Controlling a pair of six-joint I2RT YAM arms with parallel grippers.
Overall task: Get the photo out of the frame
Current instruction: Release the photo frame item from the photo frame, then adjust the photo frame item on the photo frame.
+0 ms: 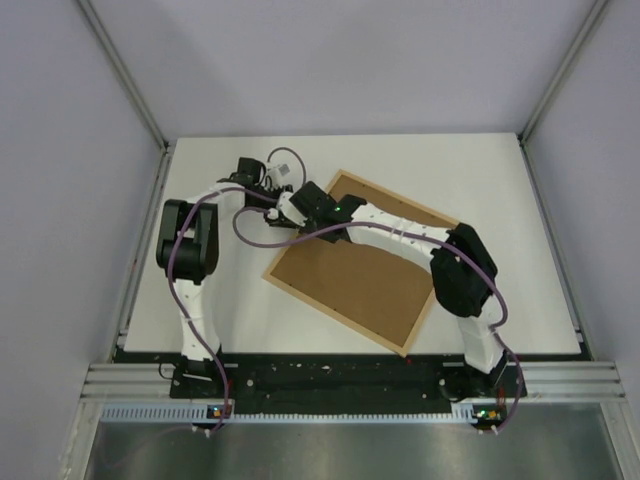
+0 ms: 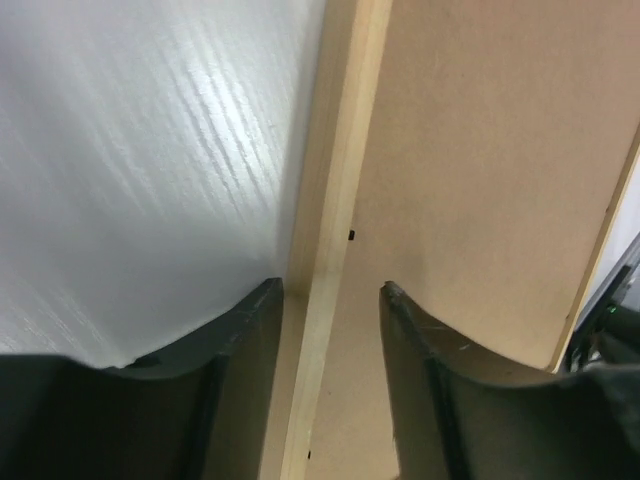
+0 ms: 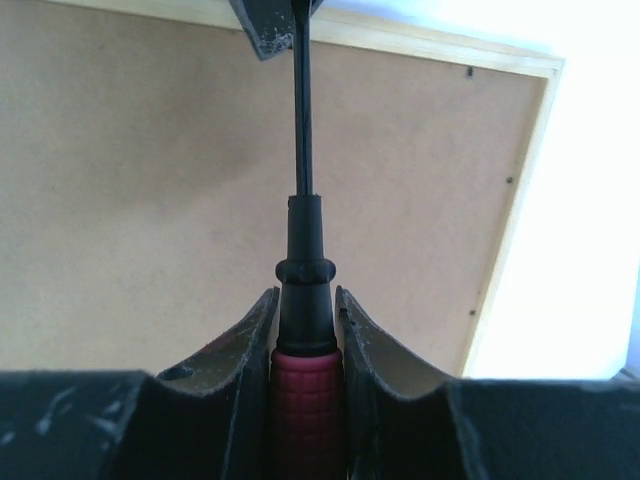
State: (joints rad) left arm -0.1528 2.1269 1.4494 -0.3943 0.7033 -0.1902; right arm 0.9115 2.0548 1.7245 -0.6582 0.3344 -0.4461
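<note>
The frame (image 1: 334,318) lies face down and askew on the white table, its brown backing board (image 1: 360,285) up. The photo is hidden beneath it. My left gripper (image 1: 272,196) is at the middle of the frame's far left rim. In the left wrist view it (image 2: 330,290) stands open astride the pale wood rim (image 2: 335,200), fingers clear of it. My right gripper (image 3: 305,295) is shut on a screwdriver (image 3: 304,400) with a red handle. Its black shaft (image 3: 301,120) points across the backing board (image 3: 130,180) to the far rim, where a left fingertip (image 3: 270,25) shows.
Both arms reach over the frame's far left part, the right forearm (image 1: 390,228) crossing above the board. White table (image 1: 500,180) lies around the frame, with grey walls behind and at the sides. A cable loops by the left arm (image 1: 245,225).
</note>
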